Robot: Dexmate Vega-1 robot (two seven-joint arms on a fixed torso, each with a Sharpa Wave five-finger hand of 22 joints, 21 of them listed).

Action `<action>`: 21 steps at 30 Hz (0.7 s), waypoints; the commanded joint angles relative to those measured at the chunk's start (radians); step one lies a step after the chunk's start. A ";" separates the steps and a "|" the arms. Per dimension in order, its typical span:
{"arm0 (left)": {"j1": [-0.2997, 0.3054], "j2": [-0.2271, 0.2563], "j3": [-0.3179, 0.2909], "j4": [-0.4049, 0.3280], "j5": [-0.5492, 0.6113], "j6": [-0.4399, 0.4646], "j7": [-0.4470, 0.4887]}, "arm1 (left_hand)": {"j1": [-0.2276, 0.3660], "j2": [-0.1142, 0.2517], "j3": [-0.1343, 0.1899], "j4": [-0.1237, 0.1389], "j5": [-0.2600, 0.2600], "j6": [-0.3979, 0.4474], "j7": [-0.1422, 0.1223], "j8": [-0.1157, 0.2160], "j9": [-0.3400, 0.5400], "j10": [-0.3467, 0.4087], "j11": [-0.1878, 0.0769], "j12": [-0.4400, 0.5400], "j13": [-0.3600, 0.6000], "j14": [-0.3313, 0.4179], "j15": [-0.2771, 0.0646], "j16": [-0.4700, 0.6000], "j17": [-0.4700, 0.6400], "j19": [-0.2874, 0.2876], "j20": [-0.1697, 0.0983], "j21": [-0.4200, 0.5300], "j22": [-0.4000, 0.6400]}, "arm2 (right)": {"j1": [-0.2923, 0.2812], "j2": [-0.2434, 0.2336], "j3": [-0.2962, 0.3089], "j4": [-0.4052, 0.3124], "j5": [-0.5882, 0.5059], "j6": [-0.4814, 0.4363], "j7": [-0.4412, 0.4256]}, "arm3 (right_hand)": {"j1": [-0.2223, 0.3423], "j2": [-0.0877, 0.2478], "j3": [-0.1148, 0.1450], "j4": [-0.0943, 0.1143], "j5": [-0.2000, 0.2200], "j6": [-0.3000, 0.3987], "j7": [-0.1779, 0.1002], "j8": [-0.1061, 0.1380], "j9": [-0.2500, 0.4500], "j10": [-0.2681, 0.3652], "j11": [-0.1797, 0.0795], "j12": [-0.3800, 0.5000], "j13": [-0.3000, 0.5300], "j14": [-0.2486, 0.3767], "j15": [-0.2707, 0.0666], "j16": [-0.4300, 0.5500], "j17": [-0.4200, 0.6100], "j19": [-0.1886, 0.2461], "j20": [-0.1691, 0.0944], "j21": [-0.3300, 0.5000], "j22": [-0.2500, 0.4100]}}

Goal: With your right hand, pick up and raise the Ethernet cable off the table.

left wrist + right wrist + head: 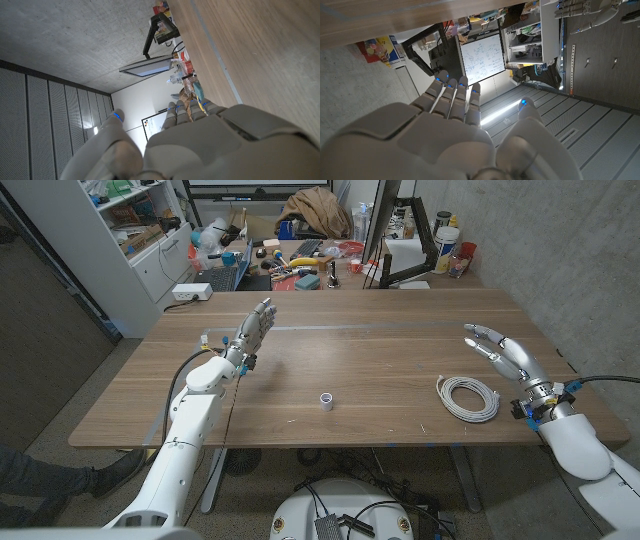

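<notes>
A white Ethernet cable [468, 397], wound into a flat, roughly round coil of several loops, lies on the brown wooden table top [380, 350] on the right side, towards the near edge. The loops sit closely side by side, leaving an open centre through which the wood shows. One loose end sticks out at the coil's upper-left side. The coil rests fully on the surface, not lifted, and nothing touches it.
</notes>
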 commanded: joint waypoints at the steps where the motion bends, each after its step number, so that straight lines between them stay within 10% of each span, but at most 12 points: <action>1: 0.003 -0.003 -0.001 -0.015 -0.004 -0.002 0.003 | 0.011 0.002 -0.003 -0.001 -0.006 0.006 0.000 0.005 0.002 0.005 0.004 0.006 0.006 0.004 0.005 0.007 0.002 0.000 -0.029 -0.002 0.002 | -0.031 0.006 0.018 -0.025 -0.100 -0.006 -0.040 | 0.002 -0.008 -0.002 -0.002 0.009 0.004 -0.004 0.001 0.002 0.010 -0.002 0.000 0.004 0.010 -0.018 -0.002 0.004 0.012 -0.025 -0.003 0.003; 21: 0.003 -0.017 -0.006 -0.007 -0.020 -0.014 0.001 | 0.013 0.004 -0.007 -0.001 -0.007 0.008 0.000 0.004 0.002 0.003 0.002 0.004 0.006 0.003 0.006 0.006 0.002 0.001 -0.029 -0.002 0.002 | -0.097 0.015 0.052 -0.076 -0.234 -0.017 -0.109 | 0.006 -0.007 -0.002 -0.002 0.024 0.006 -0.008 0.000 0.003 0.011 -0.009 -0.002 0.004 0.015 -0.024 -0.003 0.004 0.015 -0.025 -0.018 0.003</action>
